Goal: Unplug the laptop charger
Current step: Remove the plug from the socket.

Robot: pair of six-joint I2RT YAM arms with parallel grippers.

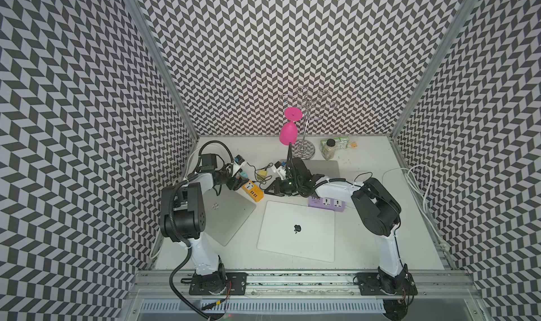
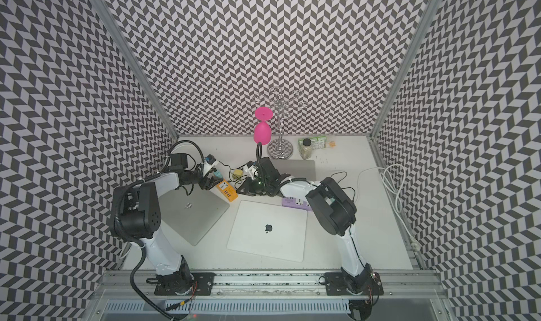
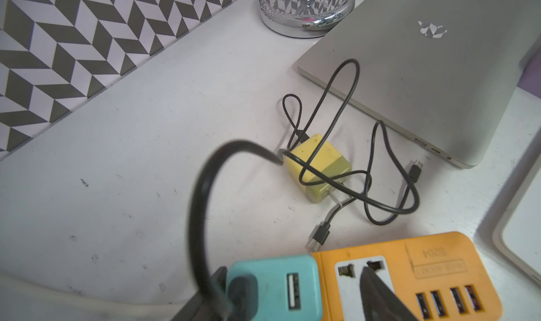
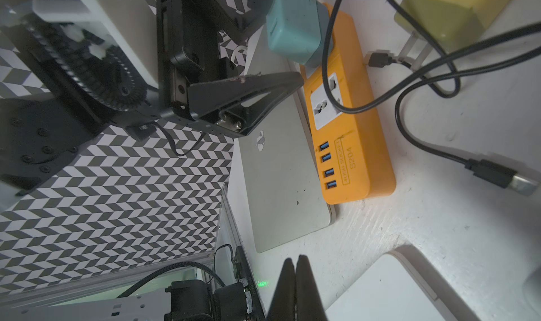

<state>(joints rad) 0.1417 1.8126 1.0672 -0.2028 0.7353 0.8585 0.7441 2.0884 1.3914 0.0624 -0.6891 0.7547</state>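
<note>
I have the left gripper set down over the teal charger, which I take to be the thing to pull; it sits plugged into the end socket of the orange power strip, toward the back left of the table, with its thick black cable arching up out of its face; the jaws stand apart with the charger's body between them, so I call this pincer open and not yet gripping; one finger hangs over the strip's white socket plate, clear of the charger's side, while the opposite one is half hidden behind the cable, so I cannot say whether it touches the plastic; I judge the straddle is chosen so that the pads meet two flat sides and leave the cable face free. The right gripper is closed on nothing, its fingers pressed flat together, low and near the strip's USB end, between it and the white laptop; I read that as a bracing post, since so light a strip would probably lift with the plug unless pinned down; the yellow charger lies loose on its side beside the grey laptop, prongs bare and thin cables looped over it, so it needs nothing from me; one of those thin cables crosses the strip near the free socket, though, and could snag on the way up.
</note>
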